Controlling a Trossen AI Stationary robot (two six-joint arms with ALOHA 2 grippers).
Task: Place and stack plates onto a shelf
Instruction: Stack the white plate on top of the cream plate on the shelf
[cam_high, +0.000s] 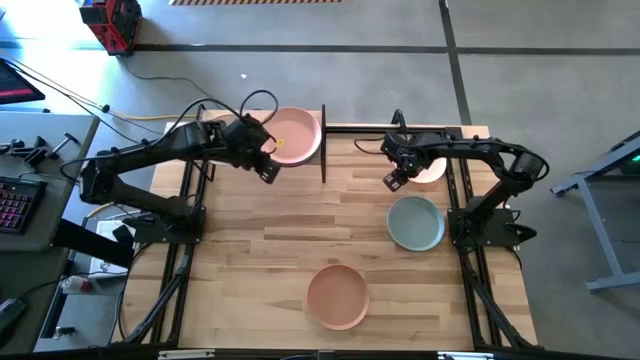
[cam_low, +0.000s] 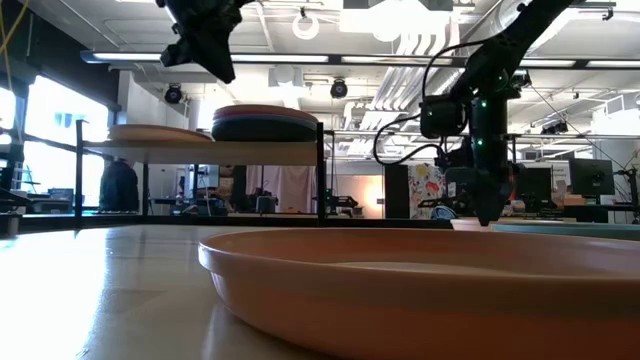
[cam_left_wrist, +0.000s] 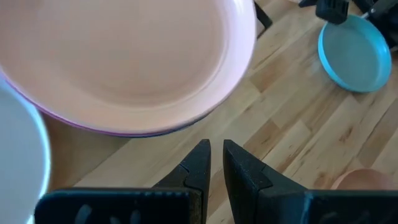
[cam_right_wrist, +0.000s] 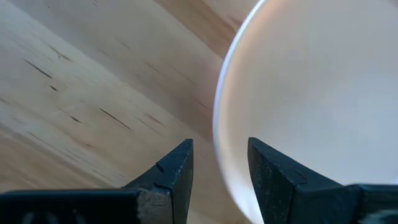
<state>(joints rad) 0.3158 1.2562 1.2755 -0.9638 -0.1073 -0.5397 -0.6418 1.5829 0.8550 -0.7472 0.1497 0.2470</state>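
The middle of the surface (cam_high: 290, 235) lies bare, open to passage. The shelf (cam_high: 322, 143) blocks the upper centre of the frame; a sage green plate (cam_high: 415, 223) lies right of centre and a peach-orange plate (cam_high: 338, 296) at the lower centre.
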